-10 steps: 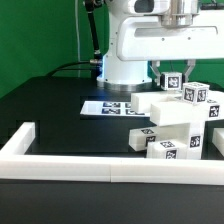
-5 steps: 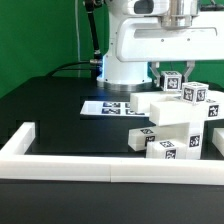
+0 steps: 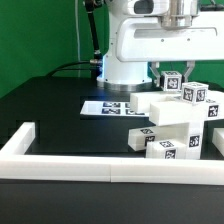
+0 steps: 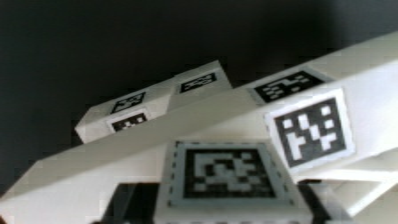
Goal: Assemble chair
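Note:
The chair is a stack of chunky white tagged blocks (image 3: 178, 125) at the exterior view's right, against the border rail. A small tagged white block (image 3: 172, 82) sits on top of the stack, between my gripper's fingers. My gripper (image 3: 172, 78) comes straight down from above and is shut on this block. In the wrist view the small block (image 4: 226, 172) fills the space between my dark fingers (image 4: 128, 203), with the larger chair pieces (image 4: 302, 120) slanting away behind it. The block's underside and its contact with the stack are hidden.
The marker board (image 3: 108, 106) lies flat on the black table behind the stack. The long white border rail (image 3: 90, 163) runs along the front, with a side rail running back at the exterior view's left. The robot base (image 3: 130, 55) stands behind.

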`<action>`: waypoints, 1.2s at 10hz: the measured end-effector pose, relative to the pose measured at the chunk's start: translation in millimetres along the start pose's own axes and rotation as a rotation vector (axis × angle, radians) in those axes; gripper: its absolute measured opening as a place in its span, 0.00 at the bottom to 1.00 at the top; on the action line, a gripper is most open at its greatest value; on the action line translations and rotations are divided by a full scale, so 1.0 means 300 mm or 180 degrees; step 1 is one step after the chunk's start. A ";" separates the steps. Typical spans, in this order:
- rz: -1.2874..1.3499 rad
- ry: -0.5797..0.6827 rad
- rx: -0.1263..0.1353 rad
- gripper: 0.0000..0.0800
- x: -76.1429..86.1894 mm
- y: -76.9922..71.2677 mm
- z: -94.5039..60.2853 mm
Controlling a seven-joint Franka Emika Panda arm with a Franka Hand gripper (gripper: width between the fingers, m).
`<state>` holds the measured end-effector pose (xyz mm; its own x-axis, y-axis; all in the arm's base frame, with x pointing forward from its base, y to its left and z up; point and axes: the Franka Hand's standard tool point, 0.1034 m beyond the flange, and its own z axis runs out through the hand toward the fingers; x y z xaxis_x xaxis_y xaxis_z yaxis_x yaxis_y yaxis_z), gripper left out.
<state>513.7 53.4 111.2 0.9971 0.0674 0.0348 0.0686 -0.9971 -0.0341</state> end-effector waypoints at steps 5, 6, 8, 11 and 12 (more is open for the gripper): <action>0.0783 0.0000 0.0012 0.35 0.000 -0.002 0.000; 0.1060 -0.0001 0.0013 0.35 0.000 -0.002 0.000; 0.1453 -0.0003 0.0016 0.35 -0.001 -0.002 0.000; 0.2063 -0.0006 0.0019 0.35 -0.001 -0.004 0.001; 0.2224 -0.0006 0.0019 0.35 -0.001 -0.005 0.001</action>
<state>513.3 54.9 111.0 0.8077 -0.5895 0.0009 -0.5887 -0.8066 -0.0533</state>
